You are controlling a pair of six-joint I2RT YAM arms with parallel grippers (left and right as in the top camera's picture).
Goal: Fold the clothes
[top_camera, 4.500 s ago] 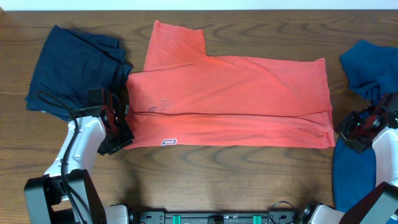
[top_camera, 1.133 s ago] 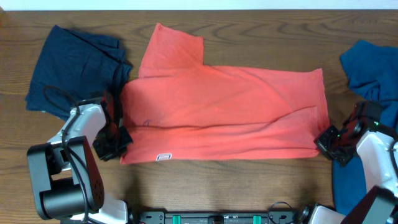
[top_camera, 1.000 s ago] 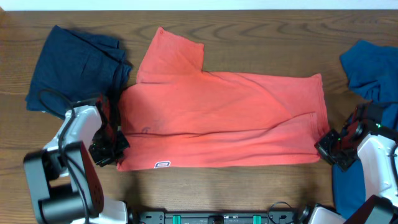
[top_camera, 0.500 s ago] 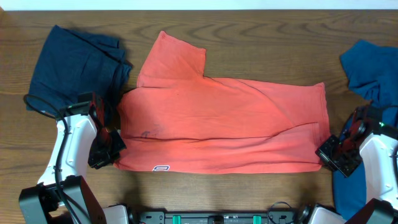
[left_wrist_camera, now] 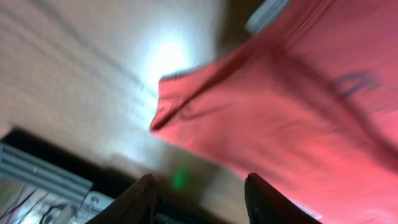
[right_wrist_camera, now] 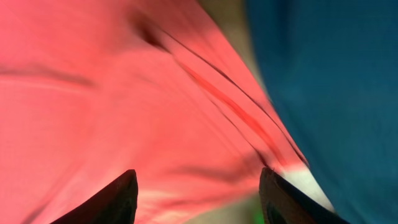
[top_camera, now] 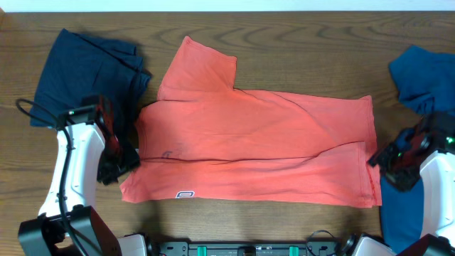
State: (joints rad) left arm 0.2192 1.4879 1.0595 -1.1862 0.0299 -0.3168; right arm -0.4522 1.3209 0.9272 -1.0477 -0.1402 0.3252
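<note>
Big wooden table [top_camera: 284, 224], and the task's thing, the red shirt [top_camera: 256, 142], fills the middle of it. It's laid sideways with its long axis running left to right. It's mostly flat, with a long crease running along it parallel to the near edge. My guess is it's spread out like that so the next fold has a clean line to work from.

One sleeve [top_camera: 202, 64] pokes out toward the far side on the left, so I'd say that part hasn't been tucked in yet.

A dark navy garment [top_camera: 82, 71] sits crumpled at the far left, right next to the shirt's left edge. A blue garment [top_camera: 426, 75] is bunched along the right side. Both look parked out of the way, waiting their turn.

The left gripper [top_camera: 114, 169] is just off the shirt's near-left corner, and the right gripper [top_camera: 391, 162] is at the near-right corner. One arm per end makes sense for handling a wide piece of cloth evenly.

Both wrist views are blurry, but each shows the jaws standing wide with nothing pinched between them. The left one has the shirt corner just ahead of it, and the right one hangs over the cloth.

There's a small label patch [top_camera: 185, 193] on the near hem toward the left.
</note>
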